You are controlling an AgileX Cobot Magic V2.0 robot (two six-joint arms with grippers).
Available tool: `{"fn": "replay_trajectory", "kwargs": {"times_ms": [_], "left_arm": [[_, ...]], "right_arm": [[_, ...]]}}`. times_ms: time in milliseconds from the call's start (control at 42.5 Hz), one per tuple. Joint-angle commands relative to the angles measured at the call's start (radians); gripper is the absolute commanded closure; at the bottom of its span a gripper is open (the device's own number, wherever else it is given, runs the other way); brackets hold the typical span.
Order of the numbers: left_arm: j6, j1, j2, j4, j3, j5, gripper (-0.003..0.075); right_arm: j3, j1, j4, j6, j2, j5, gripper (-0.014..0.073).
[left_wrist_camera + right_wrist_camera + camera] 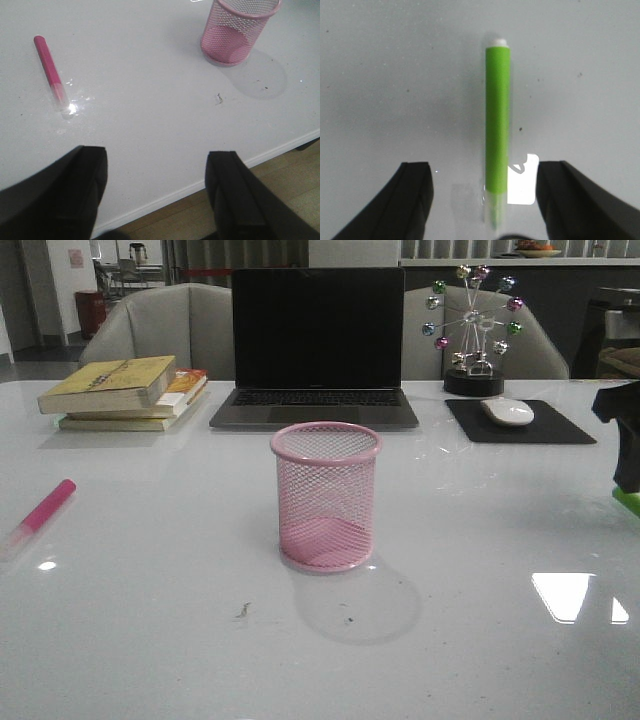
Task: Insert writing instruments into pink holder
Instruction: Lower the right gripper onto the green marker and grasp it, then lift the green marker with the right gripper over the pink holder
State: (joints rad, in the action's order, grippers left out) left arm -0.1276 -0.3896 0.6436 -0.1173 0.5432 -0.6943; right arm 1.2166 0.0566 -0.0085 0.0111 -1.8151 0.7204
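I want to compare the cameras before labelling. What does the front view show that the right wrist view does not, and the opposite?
Only the front view shows the pink holder, the pink marker lying at the table's left, the laptop, the books and the mouse. Only the right wrist view shows the whole green marker lying flat, with the right hand open around it. Both show the white table, and the front view catches a green sliver at its right edge.
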Motion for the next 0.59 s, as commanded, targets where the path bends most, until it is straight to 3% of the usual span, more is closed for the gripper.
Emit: {"fn": "replay_trajectory", "kwargs": {"times_ms": [0, 141, 471, 565], "left_arm": [[0.003, -0.007, 0.009, -0.009, 0.028, 0.068, 0.0233], [0.003, -0.007, 0.009, -0.009, 0.028, 0.068, 0.0232], [0.003, -0.007, 0.009, -0.028, 0.028, 0.068, 0.0232], [0.003, -0.007, 0.009, -0.028, 0.028, 0.068, 0.0232]], "right_arm": [[0.083, 0.006, -0.031, -0.002, -0.013, -0.007, 0.0093], [0.151, 0.006, -0.037, -0.002, -0.090, -0.004, 0.0151], [0.274, 0.006, -0.038, -0.002, -0.194, 0.029, 0.0161], [0.290, 0.006, -0.039, -0.002, -0.200, 0.047, 0.0202]]}}
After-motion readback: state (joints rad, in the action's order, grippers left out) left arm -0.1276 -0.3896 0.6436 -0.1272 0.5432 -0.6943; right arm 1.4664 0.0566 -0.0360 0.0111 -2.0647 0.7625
